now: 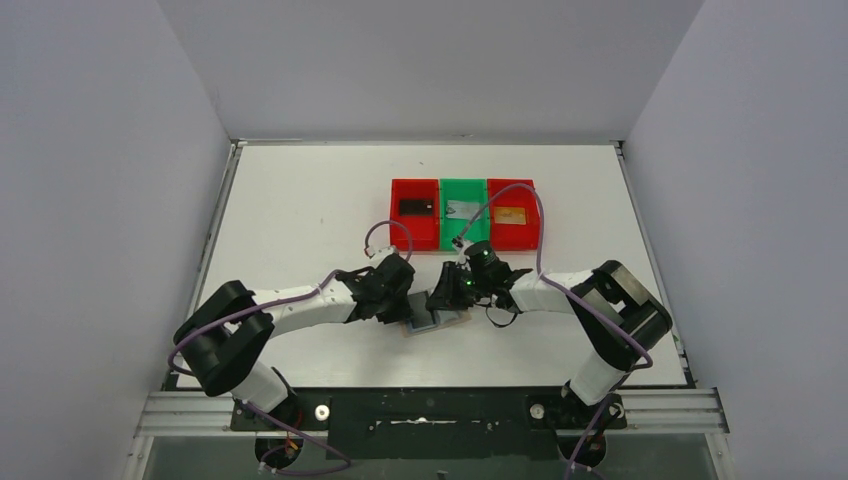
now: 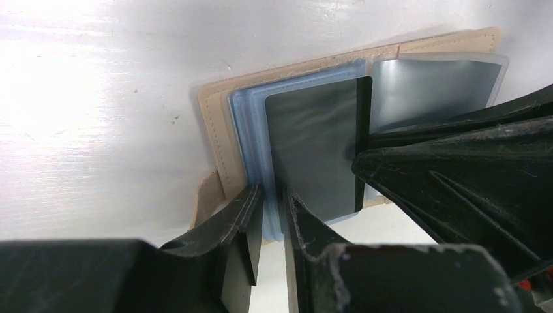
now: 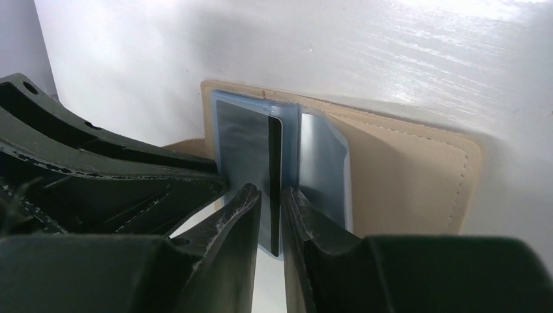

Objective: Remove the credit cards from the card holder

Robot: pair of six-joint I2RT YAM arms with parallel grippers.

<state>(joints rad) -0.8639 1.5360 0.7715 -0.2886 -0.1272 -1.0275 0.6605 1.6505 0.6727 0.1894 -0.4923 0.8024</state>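
The tan card holder (image 1: 447, 322) lies open on the table between my two grippers, its pale blue sleeves (image 2: 251, 130) fanned up. My left gripper (image 2: 270, 195) is shut on the lower edge of those sleeves. A dark grey credit card (image 2: 313, 150) with a black stripe sticks out of a sleeve. My right gripper (image 3: 270, 192) pinches the striped edge of that credit card (image 3: 244, 140), its jaws narrow. Seen from above, the left gripper (image 1: 400, 300) and right gripper (image 1: 445, 295) almost meet over the holder.
Behind the holder stand three bins in a row: a red bin (image 1: 396, 232) holding a black card (image 1: 416, 207), a green bin (image 1: 447, 238) holding a silver card (image 1: 462, 209), and a red bin (image 1: 530, 232) holding a gold card (image 1: 509, 215). Grey walls enclose the white table (image 1: 300, 200).
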